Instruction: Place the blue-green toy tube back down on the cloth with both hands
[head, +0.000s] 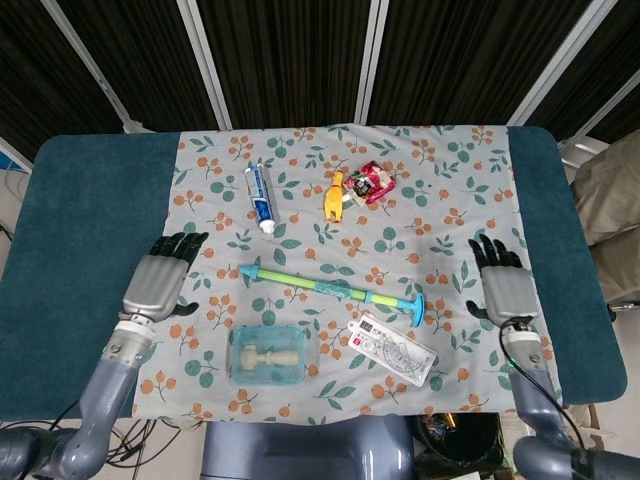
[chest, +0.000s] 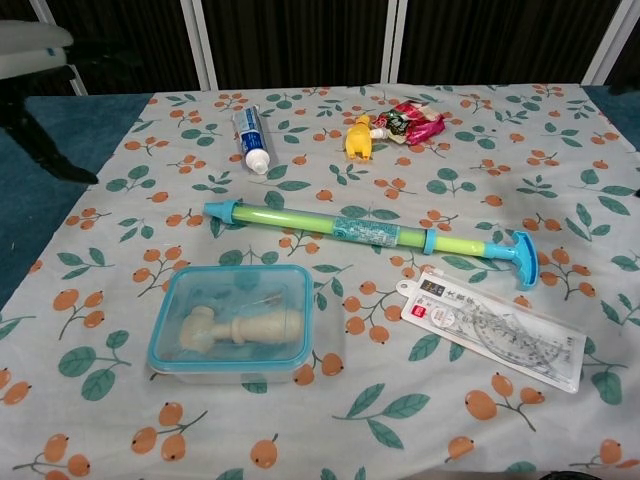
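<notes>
Bright, even light (soft shadows)

Left hand (head: 157, 284) and right hand (head: 503, 286), fingers spread, holding nothing.
</notes>
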